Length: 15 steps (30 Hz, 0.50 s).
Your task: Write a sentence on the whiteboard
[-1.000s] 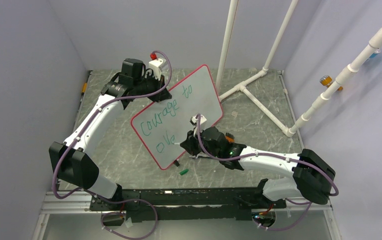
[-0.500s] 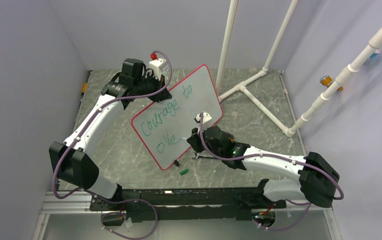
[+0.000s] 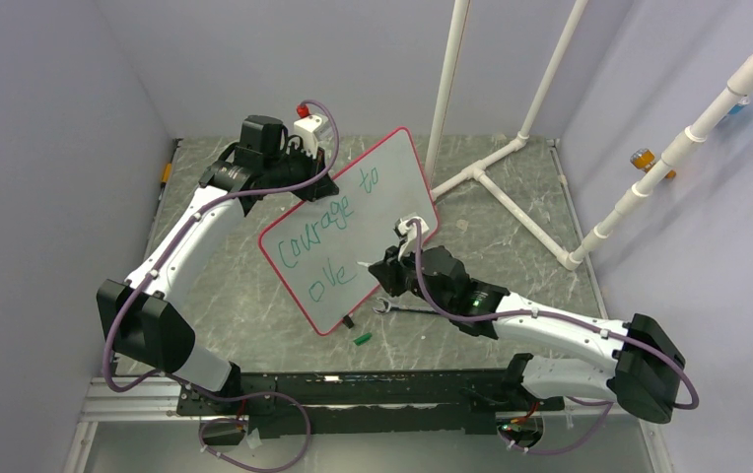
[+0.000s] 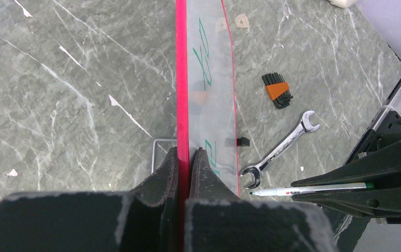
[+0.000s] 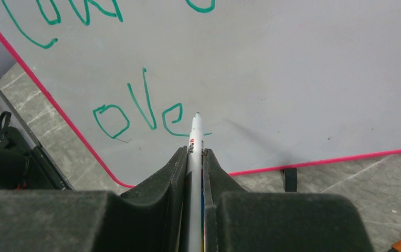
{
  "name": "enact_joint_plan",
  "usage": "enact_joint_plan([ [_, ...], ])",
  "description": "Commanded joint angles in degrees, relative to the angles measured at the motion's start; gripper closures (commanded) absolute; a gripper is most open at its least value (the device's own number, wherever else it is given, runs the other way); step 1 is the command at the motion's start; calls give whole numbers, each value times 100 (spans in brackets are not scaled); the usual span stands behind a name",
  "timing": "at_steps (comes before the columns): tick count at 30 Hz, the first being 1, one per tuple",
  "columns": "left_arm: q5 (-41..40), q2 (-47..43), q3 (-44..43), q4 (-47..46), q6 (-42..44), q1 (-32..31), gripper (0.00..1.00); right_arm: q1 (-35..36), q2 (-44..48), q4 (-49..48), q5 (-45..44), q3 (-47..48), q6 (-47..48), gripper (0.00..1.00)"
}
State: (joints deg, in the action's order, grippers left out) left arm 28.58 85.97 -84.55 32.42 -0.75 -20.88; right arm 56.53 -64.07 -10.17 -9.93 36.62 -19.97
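Bolted to the black base rail (image 3: 373, 394), the left arm (image 3: 180, 246) and right arm (image 3: 550, 323) wear glossy white link shells between bulky black joint housings, each trailed by a looping purple cable. Farthest from the rail, the left gripper (image 4: 183, 157) and right gripper (image 5: 196, 152) have matte black wedge fingers, the left's scuffed grey at the edges.

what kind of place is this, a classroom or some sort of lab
Most likely a robotics lab test cell, not a classroom: plain walls box in a stone-patterned table, a white pipe frame stands at the back, and a wrench and hex key set lie loose beside the whiteboard.
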Motion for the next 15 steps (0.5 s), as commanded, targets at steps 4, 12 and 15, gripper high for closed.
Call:
enact_joint_plan([
  [4,-932,-8,123,370,715,-34,100,-33,71,-458,110,78,79,100],
  [12,-945,-28,132,378,723,-43,100,-157,-307,-778,257,241,103,100],
  [15,-959,-28,129,379,717,-47,100,-201,-464,-840,336,299,106,100],
])
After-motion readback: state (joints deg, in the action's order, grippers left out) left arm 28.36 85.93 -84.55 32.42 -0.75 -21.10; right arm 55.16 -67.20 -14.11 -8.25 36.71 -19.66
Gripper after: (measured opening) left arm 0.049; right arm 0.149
